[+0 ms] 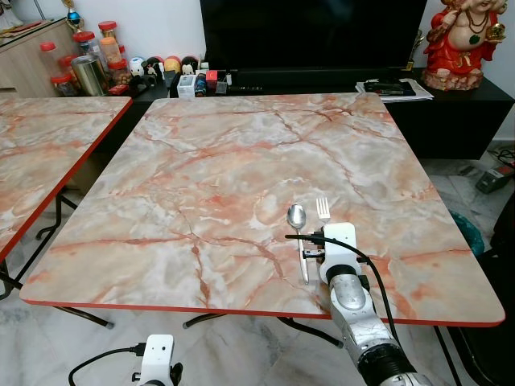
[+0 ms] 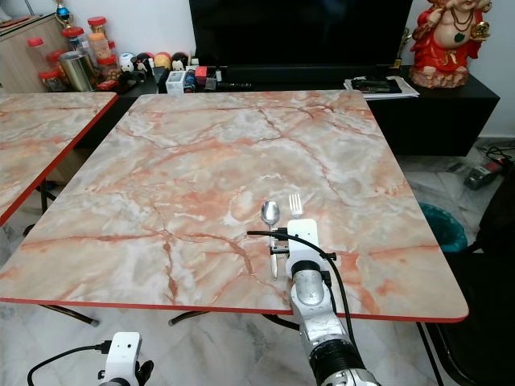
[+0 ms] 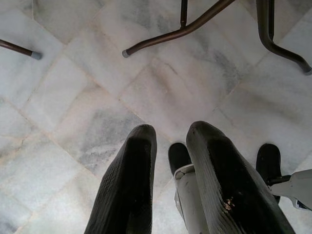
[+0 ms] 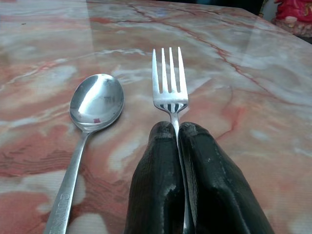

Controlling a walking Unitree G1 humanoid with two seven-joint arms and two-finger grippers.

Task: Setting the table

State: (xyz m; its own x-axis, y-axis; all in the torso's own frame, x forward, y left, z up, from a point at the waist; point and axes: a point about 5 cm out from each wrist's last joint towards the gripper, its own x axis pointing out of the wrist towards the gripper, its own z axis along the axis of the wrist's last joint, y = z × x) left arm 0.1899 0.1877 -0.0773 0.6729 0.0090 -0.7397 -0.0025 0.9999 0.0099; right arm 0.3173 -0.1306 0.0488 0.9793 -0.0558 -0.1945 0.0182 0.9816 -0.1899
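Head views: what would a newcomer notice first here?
The right gripper, low over the marble table near its front edge, pinches a fork by the handle. A spoon lies beside the fork, on the robot's left. Beyond the table's far edge stands a large black TV.

table (image 1: 201,177): pink and cream marble pattern with orange-red veins, edged in red
spoon (image 4: 92,105): shiny silver
fork (image 4: 169,80): shiny silver
right gripper (image 4: 178,127): black fingers, silver arm
floor (image 3: 73,97): white marble tiles, grey-veined
statue (image 1: 467,40), at 1 o'clock: red and gold
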